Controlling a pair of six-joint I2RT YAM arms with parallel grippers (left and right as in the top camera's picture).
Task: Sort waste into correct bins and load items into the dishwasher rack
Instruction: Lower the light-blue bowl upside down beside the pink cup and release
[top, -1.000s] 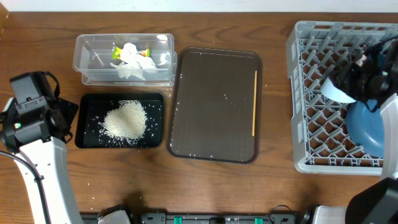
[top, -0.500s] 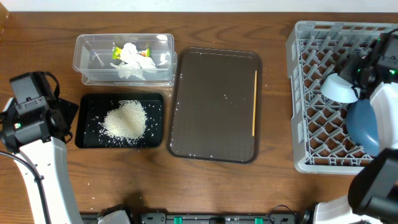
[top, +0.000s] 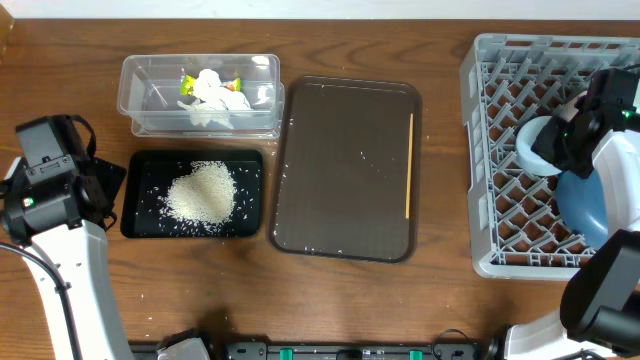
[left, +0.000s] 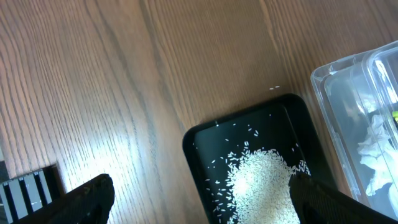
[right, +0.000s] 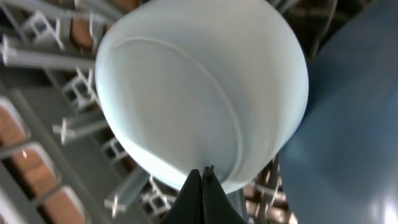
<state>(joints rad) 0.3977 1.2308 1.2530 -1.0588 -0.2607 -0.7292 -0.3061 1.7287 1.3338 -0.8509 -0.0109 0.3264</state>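
My right tool (right: 203, 179) is fully closed, the two tips pressed together, and it points at the edge of the small light-blue bowl (right: 186, 87). I cannot tell if the tips really touch the bowl or only stand just beside its edge. The bowl is inside the dishwasher rack (top: 500, 60), which sits at the right end of the counter (top: 380, 300). It lies tilted on its side over the grey pegs, and its outer round side faces my wrist camera. Just at its right and a little nearer, the large blue plate (right: 348, 124) stands on its edge in the rack, and the bowl seems to lean against it. My left tool (left: 202, 194) is wide open and holds nothing. It hangs above the near left part of the counter, just left of the black tray (top: 140, 170). In this tray the heap of white rice (top: 200, 192) lies in the middle, with single grains around it. Behind the black tray, on the far side, is the clear tub (top: 140, 80), with the crumpled tissue (top: 215, 88) and the green-yellow wrapper (top: 186, 82) inside. Between these bins and the rack lies the brown serving tray (top: 340, 130), and the wooden chopstick (top: 409, 165) lies straight along its right side.
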